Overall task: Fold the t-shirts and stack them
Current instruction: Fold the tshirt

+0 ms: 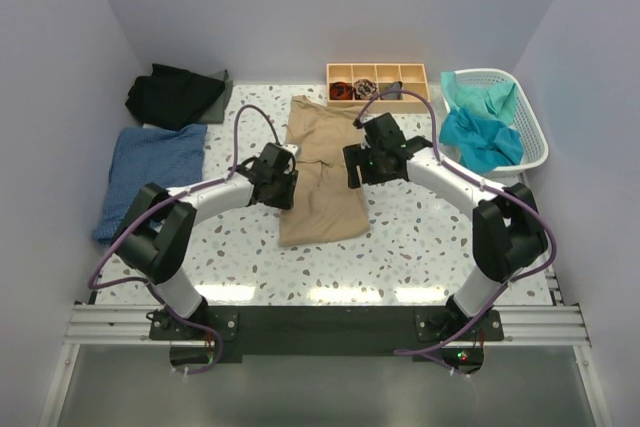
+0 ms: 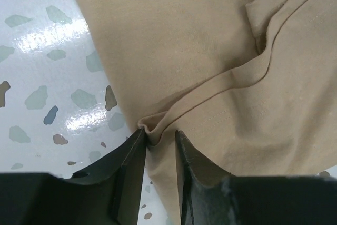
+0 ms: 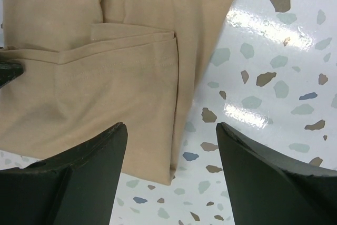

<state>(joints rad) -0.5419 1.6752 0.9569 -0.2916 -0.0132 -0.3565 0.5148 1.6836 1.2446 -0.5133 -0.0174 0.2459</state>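
The large tan t-shirt [image 1: 322,162] lies partly folded into a long strip on the middle of the table. My left gripper [image 1: 284,185] is at its left edge. In the left wrist view the gripper [image 2: 158,133] is closing on a small bunched fold of the tan cloth [image 2: 210,56]. My right gripper [image 1: 357,169] is at the shirt's right edge. In the right wrist view it [image 3: 170,126] is open wide, straddling the folded edge of the tan shirt [image 3: 105,77], holding nothing. A denim-blue t-shirt [image 1: 150,172] and a black one [image 1: 172,94] lie at the left. Teal shirts [image 1: 480,132] are in the basket.
A white laundry basket [image 1: 533,127] stands at the back right. A small wooden tray [image 1: 378,71] with compartments sits at the back, just behind the tan shirt. The terrazzo tabletop [image 1: 420,237] shows bare in front of the shirt. Walls close in on three sides.
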